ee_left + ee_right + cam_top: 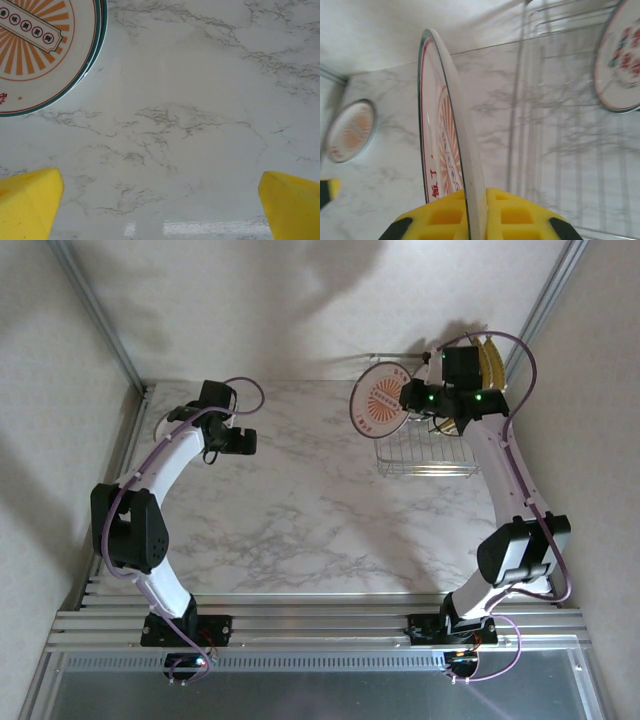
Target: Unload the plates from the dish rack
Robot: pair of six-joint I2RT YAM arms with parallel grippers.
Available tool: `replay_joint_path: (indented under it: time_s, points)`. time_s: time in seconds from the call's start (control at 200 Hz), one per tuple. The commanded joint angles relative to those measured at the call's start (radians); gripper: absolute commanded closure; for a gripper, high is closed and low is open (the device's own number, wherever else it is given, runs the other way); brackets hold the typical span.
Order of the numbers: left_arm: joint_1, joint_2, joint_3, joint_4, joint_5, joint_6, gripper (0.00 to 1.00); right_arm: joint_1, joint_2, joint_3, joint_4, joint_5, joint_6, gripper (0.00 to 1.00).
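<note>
Top external: the right gripper (412, 397) is clenched on a round plate (384, 402), carried on edge at the left end of the rack (428, 462). Right wrist: the plate's rim is pinched between the yellow pads, its sunburst face turned away from the rack, and the wires stand just beside it on the other side. It looks free of the dividers, though the bottom edge is hidden behind the gripper. At least one more round plate (620, 65) stands in the rack, and yellow plates (490, 365) lean at its far right end. A stack (350, 131) of unloaded plates lies flat on the counter (300, 510), well left of the rack. The left gripper (160, 207) hovers near that stack with its jaws released wide and nothing between them. Step in hand, as I judge it: the carry, with the plate out and not yet set down. The next move calls for travel left away from the rack, keeping the rim off the wires. Then the plate must be passed to the left gripper, which must close on it before the right lets go, and then laid on the stack. The pinch is narrow, so slip during the handover is the risk.
</note>
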Motion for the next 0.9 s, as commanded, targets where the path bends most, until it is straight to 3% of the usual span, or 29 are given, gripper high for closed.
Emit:
replay_joint_path:
  time_s: [0.0,0.33,0.626,0.721,0.896]
  points:
    - [-0.007,-0.018,-0.008,-0.011,-0.021,0.007,0.0,-0.019,-0.048,-0.08,0.199,-0.218,0.12,1.0]
    - [-0.008,-0.024,-0.018,0.007,-0.02,0.004,0.0,-0.026,-0.053,-0.242,0.426,-0.413,0.252,1.0]
    - [-0.007,-0.025,-0.012,0.037,0.0,0.001,0.0,-0.027,-0.054,-0.302,0.497,-0.435,0.279,1.0]
    - [0.0,-0.066,-0.062,0.152,0.12,0.006,0.0,-0.027,-0.051,-0.311,0.51,-0.439,0.279,1.0]
    - [0.038,-0.088,-0.123,0.344,0.449,-0.058,0.0,-0.025,-0.034,-0.315,0.567,-0.478,0.304,1.0]
